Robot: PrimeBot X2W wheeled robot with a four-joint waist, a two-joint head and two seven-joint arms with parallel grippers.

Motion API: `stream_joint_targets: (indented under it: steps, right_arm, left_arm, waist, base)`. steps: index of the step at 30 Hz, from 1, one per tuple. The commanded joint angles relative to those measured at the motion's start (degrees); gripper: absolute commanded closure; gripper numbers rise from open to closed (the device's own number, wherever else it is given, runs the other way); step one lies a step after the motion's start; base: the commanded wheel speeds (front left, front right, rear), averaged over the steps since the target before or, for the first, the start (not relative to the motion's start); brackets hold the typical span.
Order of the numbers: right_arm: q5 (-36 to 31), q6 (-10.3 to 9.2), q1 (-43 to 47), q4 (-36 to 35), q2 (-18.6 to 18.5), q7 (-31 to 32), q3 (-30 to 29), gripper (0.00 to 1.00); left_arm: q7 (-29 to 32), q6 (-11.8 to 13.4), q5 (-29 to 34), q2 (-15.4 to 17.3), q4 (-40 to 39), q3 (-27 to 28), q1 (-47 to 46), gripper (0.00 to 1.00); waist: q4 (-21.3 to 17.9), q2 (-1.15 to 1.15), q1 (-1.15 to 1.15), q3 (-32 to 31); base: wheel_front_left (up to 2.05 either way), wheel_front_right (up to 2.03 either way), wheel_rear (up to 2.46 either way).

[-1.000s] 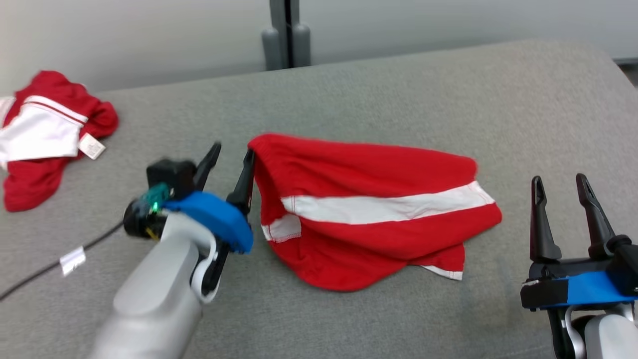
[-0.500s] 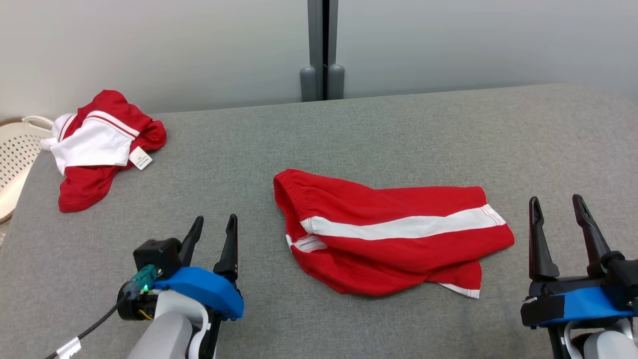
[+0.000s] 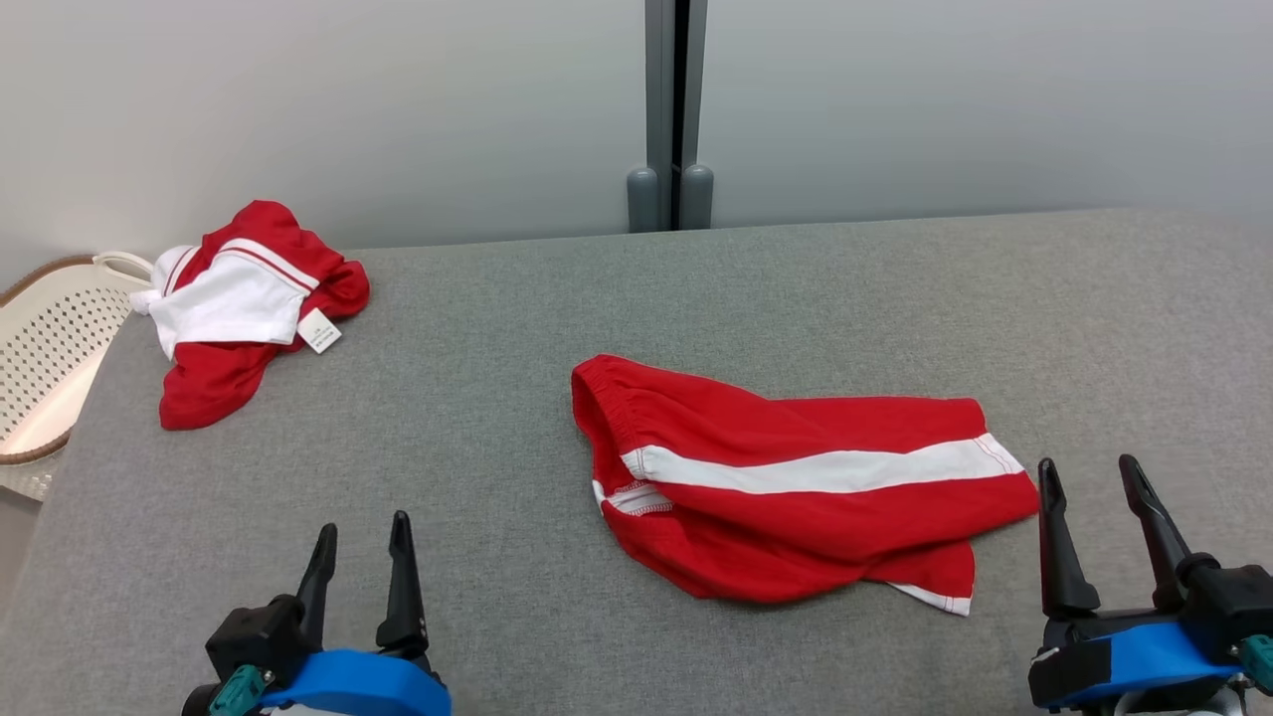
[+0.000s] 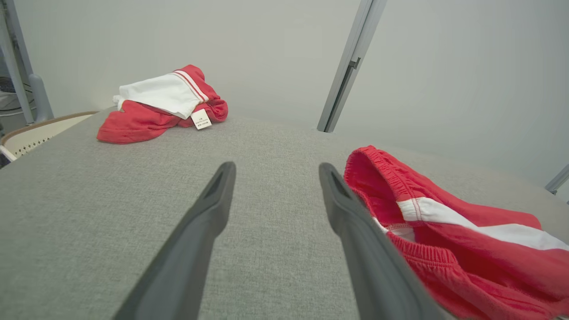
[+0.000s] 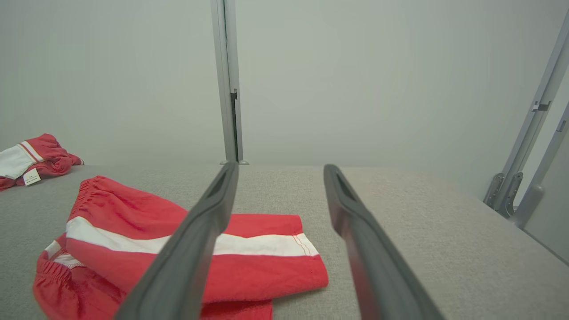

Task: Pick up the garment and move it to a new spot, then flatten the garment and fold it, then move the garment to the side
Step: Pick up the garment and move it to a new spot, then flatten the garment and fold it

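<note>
Head view: white basket (image 3: 52,343) (far left), red shorts (image 3: 796,502) apart

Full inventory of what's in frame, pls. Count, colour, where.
shorts: 1, red with white stripe, lying rumpled mid-table
crumpled garment: 1, red and white with a white tag, far left corner of the table
basket: 1, white perforated with brown rim, off the table's left edge
table: 1, grey fabric top, carries both garments
post: 1, grey, upright behind the table's far edge
wall: pale grey, behind the table
left gripper: 1, dark fingers on blue mount, near edge at left, open, holding nothing
right gripper: 1, dark fingers on blue mount, near edge at right beside the shorts' hem, open, holding nothing
</note>
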Motion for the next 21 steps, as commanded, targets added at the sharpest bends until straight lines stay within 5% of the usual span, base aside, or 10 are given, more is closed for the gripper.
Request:
stream_joint_targets:
  steps: [1, 21]
  right_arm:
    - [0.2, 0.01, 0.8, 0.2, -0.2, -0.3, 0.2, 0.0]
    - [0.2, 0.01, 0.2, 2.0, -0.2, -0.3, 1.2, 0.0]
  left_arm:
    - [-0.2, 0.4, 0.8, -0.2, -0.9, 1.0, 0.7, 0.0]
    - [-0.2, -1.8, 5.1, -2.0, -0.6, 4.6, 2.2, 0.0]
  waist:
    - [0.1, 0.0, 0.01, -0.2]
    - [-0.2, 0.0, 0.01, -0.2]
  base:
    - [0.0, 0.0, 0.0]
    - [0.0, 0.0, 0.0]
